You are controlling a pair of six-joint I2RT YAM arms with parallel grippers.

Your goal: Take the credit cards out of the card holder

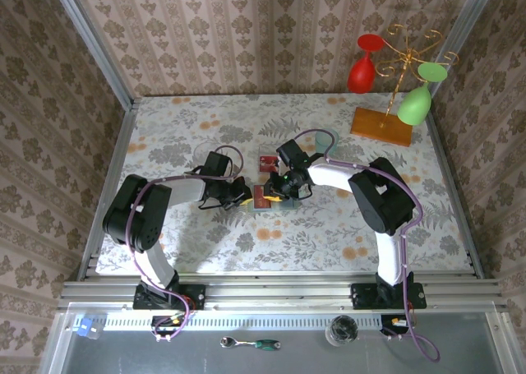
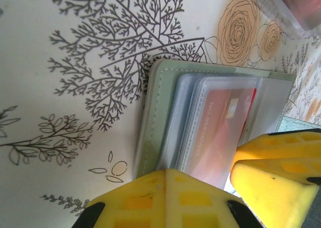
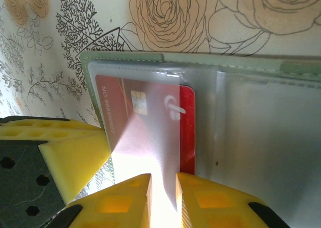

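Left pincer (image 2: 165,177) is pressed together on the edge of the pale sage-green folding card holder (image 2: 150,123), pinning it to the floral desk (image 2: 60,153), I reckon, as an anchor. Right pincer (image 3: 163,190) straddles the edge of the frosted clear plastic sleeve (image 3: 150,153) where a red plastic credit card (image 3: 186,128) sits, seemingly to work it out.

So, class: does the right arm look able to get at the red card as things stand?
Probably yes: the jaws of the right gripper straddle the edge of the clear sleeve holding the red card, though that sleeve covers it.
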